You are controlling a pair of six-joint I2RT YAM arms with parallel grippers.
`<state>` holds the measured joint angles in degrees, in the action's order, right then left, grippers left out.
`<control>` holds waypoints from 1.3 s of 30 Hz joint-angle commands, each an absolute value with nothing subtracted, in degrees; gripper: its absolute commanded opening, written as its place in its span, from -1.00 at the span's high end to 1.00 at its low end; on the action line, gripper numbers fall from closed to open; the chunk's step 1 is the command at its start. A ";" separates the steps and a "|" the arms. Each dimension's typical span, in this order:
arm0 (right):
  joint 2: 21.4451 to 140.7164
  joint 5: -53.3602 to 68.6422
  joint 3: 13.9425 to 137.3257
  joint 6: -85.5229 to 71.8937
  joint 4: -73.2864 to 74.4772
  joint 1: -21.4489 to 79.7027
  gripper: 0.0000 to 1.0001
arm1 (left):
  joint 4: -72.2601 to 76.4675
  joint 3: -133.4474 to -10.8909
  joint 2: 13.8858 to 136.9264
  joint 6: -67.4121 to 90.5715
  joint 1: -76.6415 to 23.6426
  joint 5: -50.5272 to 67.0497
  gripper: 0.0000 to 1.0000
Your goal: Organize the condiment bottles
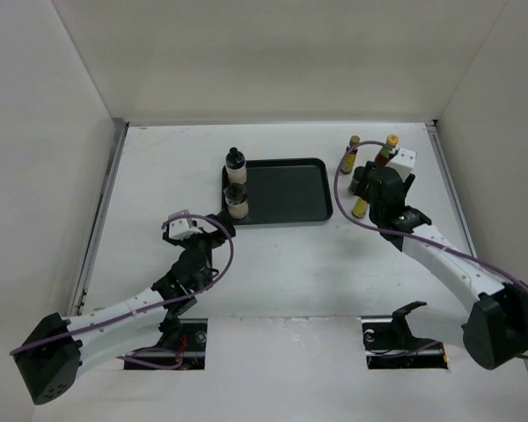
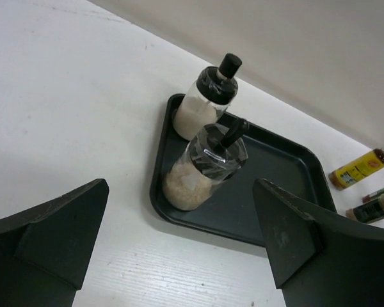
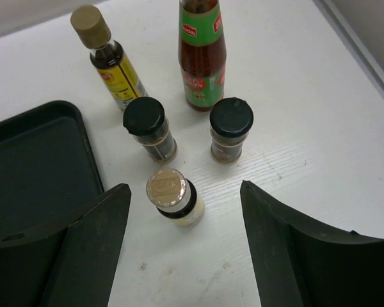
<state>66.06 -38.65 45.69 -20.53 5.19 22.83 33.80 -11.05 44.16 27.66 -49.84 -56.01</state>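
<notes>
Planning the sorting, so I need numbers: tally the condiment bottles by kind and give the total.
White bottles with black caps: 2
Slim yellow-labelled bottle: 1
Short jar with gold lid: 1
Short dark jars with black lids: 2
Tall red-green sauce bottle: 1
Total: 7 bottles

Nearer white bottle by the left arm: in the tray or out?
In: the nearer white bottle stands upright on the tray floor, just inside its rim.
</notes>
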 commanded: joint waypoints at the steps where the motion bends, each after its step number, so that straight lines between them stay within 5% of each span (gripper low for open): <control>1: 68.63 -34.54 50.53 -20.21 5.19 21.84 -0.49 | 42.35 -9.76 46.04 31.11 -50.58 -54.32 -1.00; 14: 76.29 -35.24 52.21 -23.29 6.68 21.58 -0.20 | 45.09 -7.82 49.21 33.13 -50.32 -53.79 -1.00; 21: 78.23 -36.91 52.64 -22.77 5.62 21.58 0.45 | 45.18 -8.09 49.92 33.31 -49.88 -53.35 -1.00; 24: 75.68 -39.72 52.91 -21.19 6.24 22.89 0.55 | 45.18 -8.00 49.83 33.31 -49.70 -53.35 -1.00; 32: 68.64 -39.73 59.31 -19.52 10.63 30.35 0.58 | 45.18 -8.00 50.45 33.66 -49.79 -53.35 -1.00; 39: 83.12 -34.73 73.01 -17.84 3.80 37.21 0.59 | 45.18 -7.91 50.71 34.01 -49.61 -53.44 -1.00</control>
<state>77.62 -37.32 67.18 -18.96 11.88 35.51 42.26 -8.32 50.50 33.10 -49.91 -53.65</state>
